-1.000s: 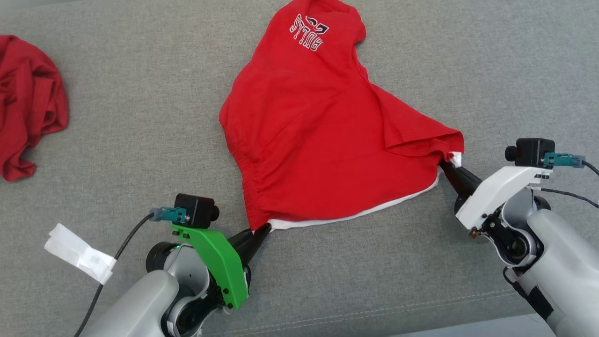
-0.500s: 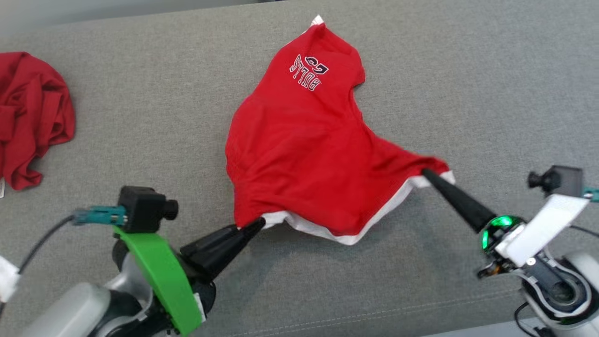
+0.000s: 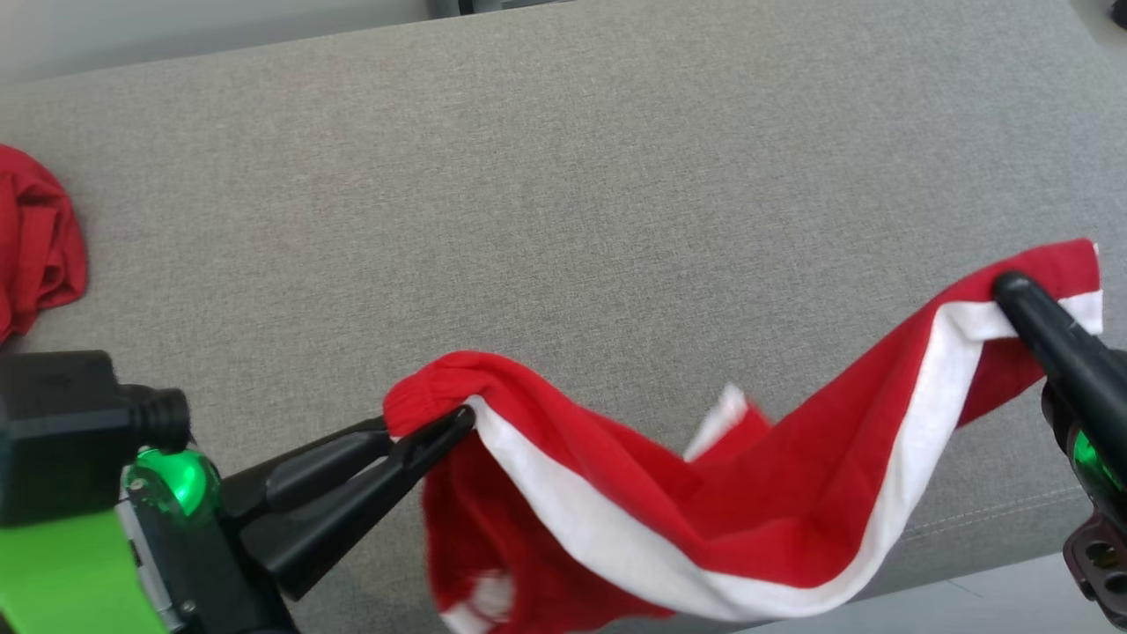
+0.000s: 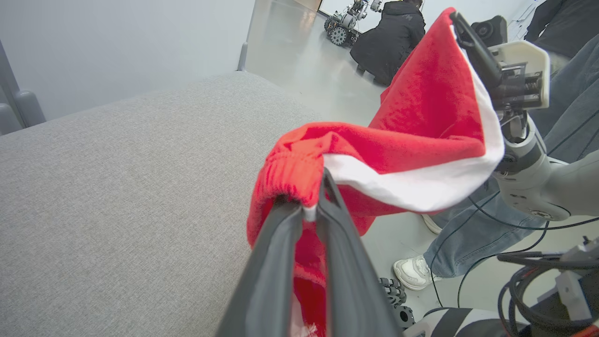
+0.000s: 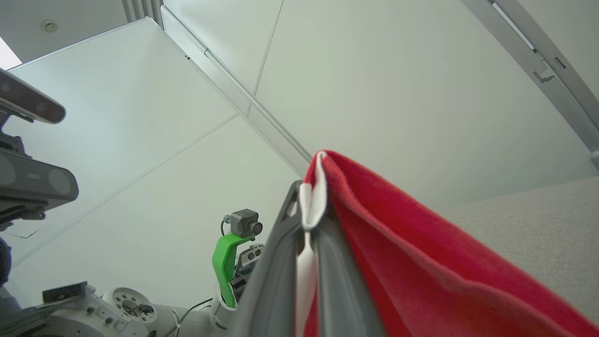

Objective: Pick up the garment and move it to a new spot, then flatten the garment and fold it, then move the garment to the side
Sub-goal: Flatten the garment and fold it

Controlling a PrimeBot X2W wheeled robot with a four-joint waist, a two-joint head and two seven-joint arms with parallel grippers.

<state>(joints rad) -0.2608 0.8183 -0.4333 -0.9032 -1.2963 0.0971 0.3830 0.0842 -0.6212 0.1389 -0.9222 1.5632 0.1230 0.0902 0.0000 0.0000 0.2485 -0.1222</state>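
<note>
We hold one red garment above the grey cushion: the left gripper and the right gripper each pinch one corner. The head view shows one more red cloth; the left wrist view, a person's shoe.

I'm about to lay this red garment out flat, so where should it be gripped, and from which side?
At the two ends of its white-banded edge, one per gripper, approached from the robot's near side. The left gripper pinches the gathered end, the right gripper the other corner, and the red garment sags between them.
</note>
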